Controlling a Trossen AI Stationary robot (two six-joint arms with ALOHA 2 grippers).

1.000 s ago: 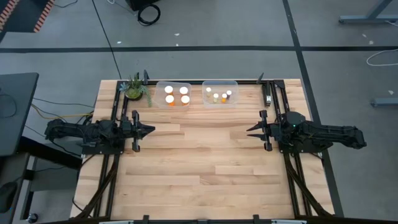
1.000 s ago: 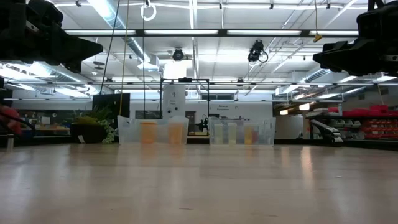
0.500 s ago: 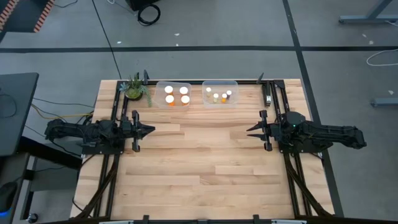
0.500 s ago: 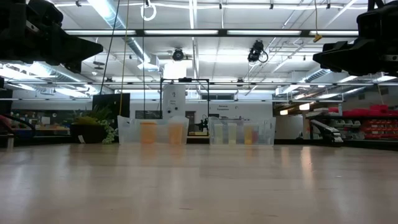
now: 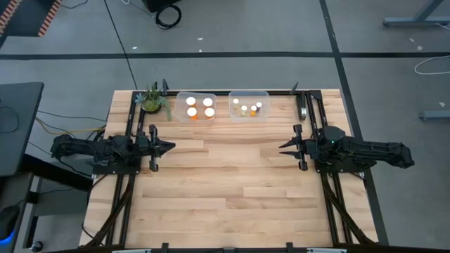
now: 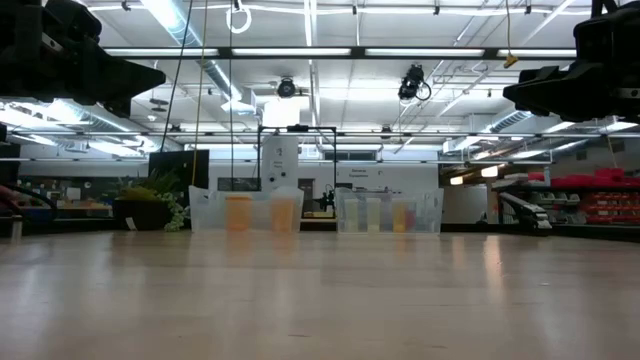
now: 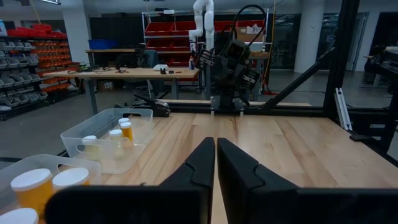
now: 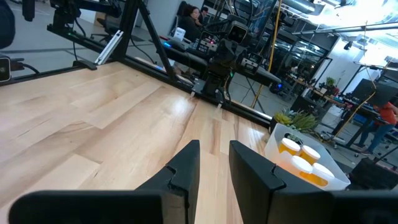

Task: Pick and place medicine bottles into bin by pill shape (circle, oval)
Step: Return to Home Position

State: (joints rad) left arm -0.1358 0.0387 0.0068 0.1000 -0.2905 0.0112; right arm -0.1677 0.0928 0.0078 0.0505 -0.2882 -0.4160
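Observation:
Two clear bins stand side by side at the table's far edge. The left bin point(image 5: 195, 107) holds larger medicine bottles point(image 5: 200, 107) with white caps and orange bodies. The right bin point(image 5: 248, 105) holds smaller medicine bottles point(image 5: 247, 108) with pale tops. All stand upright on the bin floors. My left gripper point(image 5: 171, 147) hovers shut at the table's left side, pointing level toward the right. My right gripper point(image 5: 281, 147) hovers partly open at the right side, pointing level toward the left. Neither has anything between its fingers, and both are well short of the bins.
A small green potted plant point(image 5: 153, 100) stands at the far left corner beside the left bin. Black frame rails point(image 5: 131, 119) run along the table's left and right sides under the arms. Light wooden tabletop point(image 5: 225, 183) stretches between the two grippers and toward the near edge.

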